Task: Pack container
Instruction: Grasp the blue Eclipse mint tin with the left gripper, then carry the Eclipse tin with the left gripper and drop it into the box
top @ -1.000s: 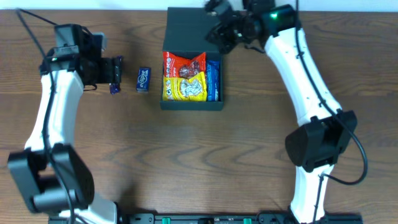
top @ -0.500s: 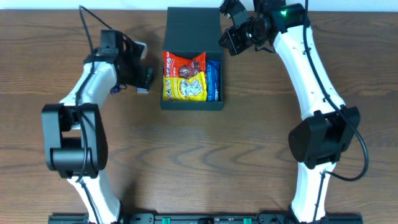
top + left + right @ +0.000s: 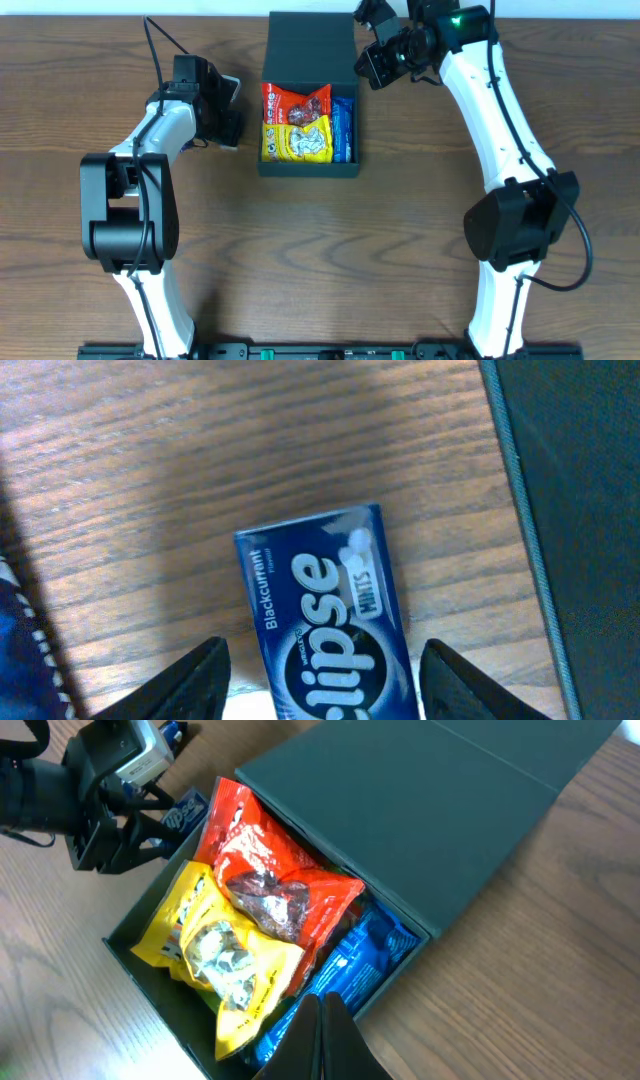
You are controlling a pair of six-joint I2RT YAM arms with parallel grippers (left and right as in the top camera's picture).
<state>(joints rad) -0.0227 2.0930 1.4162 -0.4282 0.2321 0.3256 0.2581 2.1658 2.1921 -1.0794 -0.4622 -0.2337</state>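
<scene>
The container [image 3: 308,172] is a dark teal-green box at the table's back middle, with its flap lid [image 3: 312,45] open and lying flat behind it. Inside lie a red pack [image 3: 295,102], a yellow pack [image 3: 295,143] and a blue pack [image 3: 343,128]. A blue Eclipse mints pack [image 3: 325,610] lies on the wood just left of the box wall [image 3: 585,510]. My left gripper [image 3: 322,660] is open, one finger on each side of the mints pack. My right gripper [image 3: 325,1040] is shut and empty, above the box's right back corner [image 3: 372,62].
A dark blue wrapper edge [image 3: 15,630] shows left of the mints pack. In the right wrist view the left gripper [image 3: 100,790] sits at the box's left side. Brown wooden table [image 3: 320,260] all round.
My left arm has swung right, from beside the mints pack to directly over it, fingers straddling it. My right gripper has shifted slightly right, off the lid.
</scene>
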